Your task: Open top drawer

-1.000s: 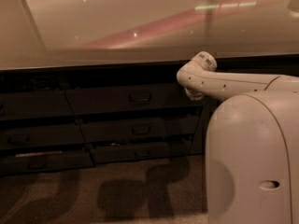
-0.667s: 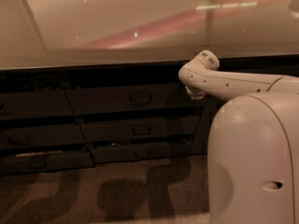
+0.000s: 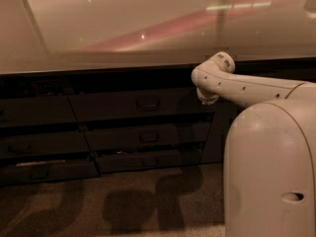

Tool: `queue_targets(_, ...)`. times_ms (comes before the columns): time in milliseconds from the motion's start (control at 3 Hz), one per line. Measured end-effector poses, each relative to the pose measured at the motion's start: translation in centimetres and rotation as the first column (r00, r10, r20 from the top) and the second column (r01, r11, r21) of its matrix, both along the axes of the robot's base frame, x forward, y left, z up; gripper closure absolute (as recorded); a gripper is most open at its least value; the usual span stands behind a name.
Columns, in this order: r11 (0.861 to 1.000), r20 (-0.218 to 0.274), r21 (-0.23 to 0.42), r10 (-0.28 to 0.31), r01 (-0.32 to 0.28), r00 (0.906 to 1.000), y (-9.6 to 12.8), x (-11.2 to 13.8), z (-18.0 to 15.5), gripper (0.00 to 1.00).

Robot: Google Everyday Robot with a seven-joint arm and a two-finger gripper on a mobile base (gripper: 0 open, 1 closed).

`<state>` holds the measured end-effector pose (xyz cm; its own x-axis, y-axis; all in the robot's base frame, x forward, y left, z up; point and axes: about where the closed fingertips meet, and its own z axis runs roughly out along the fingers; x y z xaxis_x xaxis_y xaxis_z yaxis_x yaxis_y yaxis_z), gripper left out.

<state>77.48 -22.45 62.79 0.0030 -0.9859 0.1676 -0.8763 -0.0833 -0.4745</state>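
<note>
Camera view: top drawer (image 3: 113, 106) shut, under counter (image 3: 148, 33), mid-scene. Gripper (image 3: 207, 99) at end of arm (image 3: 252, 89), just right of drawer front, mostly hidden behind arm joint; open or closed, cannot tell. Drawer looks rigid, wide, probably weighty, sliding straight out. Only hold: small central handle (image 3: 148, 103); hook it, pull squarely toward near side

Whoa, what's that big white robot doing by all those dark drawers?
A robot is setting out to open the wide dark grey-brown top drawer under the pale shiny countertop. Its bent white arm reaches toward the drawer's right end. The tool is mostly hidden behind that bend, so it can barely be seen. The drawer looks shut, and nothing touches its small rectangular pull handle.
</note>
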Motion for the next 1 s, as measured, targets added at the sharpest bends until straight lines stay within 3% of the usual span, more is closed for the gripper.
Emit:
queue_targets(667,1.000,-0.004,-0.006,-0.003,0.003,1.0000,-0.01,-0.05,0.18,1.00)
queue_targets(1000,0.999,-0.014,-0.051,-0.006,0.005,0.9999,0.28,-0.53,0.24,1.00)
